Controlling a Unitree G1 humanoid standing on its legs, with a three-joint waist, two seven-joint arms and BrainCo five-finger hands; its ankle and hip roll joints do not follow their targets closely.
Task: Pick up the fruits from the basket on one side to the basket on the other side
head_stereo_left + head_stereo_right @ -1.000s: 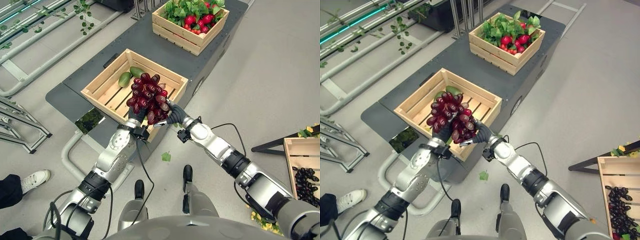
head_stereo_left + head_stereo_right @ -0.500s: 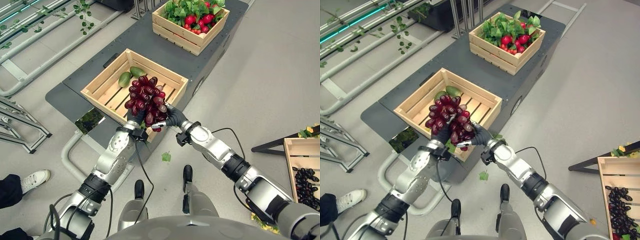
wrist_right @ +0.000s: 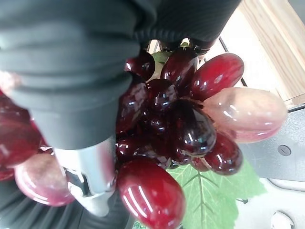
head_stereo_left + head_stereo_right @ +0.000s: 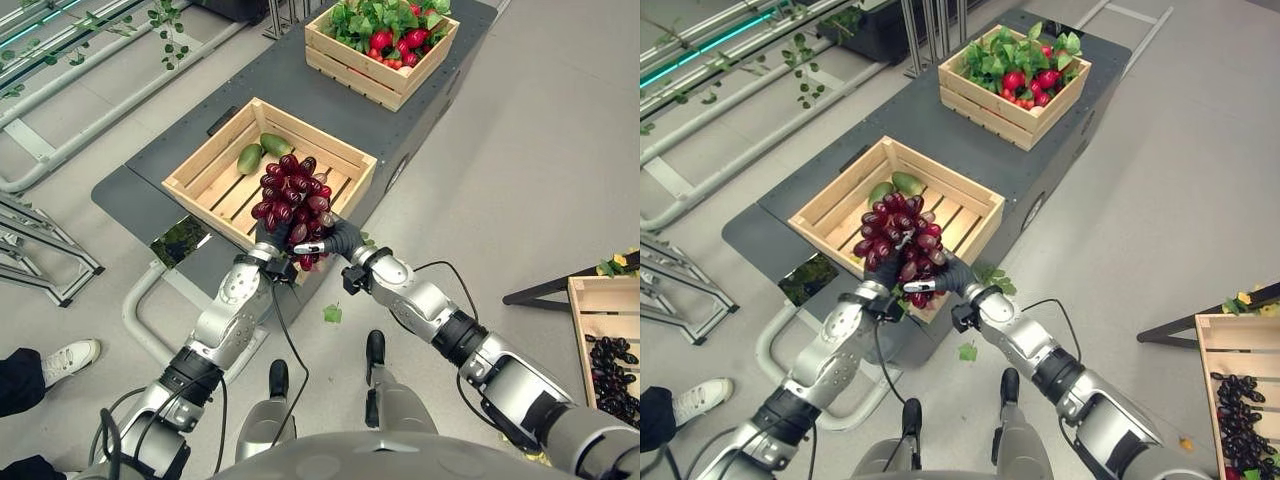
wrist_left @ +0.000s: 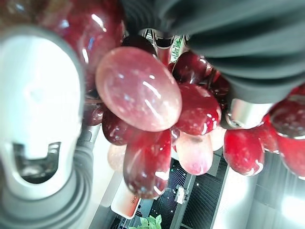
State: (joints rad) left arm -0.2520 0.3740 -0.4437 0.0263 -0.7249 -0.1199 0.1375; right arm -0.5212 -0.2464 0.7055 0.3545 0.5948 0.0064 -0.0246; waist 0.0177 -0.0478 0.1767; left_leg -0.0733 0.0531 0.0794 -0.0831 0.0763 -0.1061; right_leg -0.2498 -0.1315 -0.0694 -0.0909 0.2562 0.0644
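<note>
A bunch of red grapes [image 4: 293, 203] hangs over the near rim of a wooden crate [image 4: 204, 158] that holds two green fruits [image 4: 250, 158]. My left hand [image 4: 268, 238] grips the bunch from below on its left side. My right hand [image 4: 338, 238] is curled on its right side. In the left wrist view a silver finger [image 5: 38, 119] presses against the grapes [image 5: 143, 95]. The right wrist view has a finger [image 3: 90, 176] tucked among the grapes [image 3: 190, 124]. A crate of dark grapes [image 4: 608, 345] stands on a black-legged stand at the right.
The near crate sits on a dark grey platform [image 4: 140, 160]. Farther back on it is a crate of leafy greens and red radishes [image 4: 380, 40]. A person's white shoe [image 4: 70, 358] is at the lower left. Metal frames run along the left.
The grape bunch has stayed in about the same place over the crate's near rim. My right hand and forearm moved only slightly; both hands stay on the bunch.
</note>
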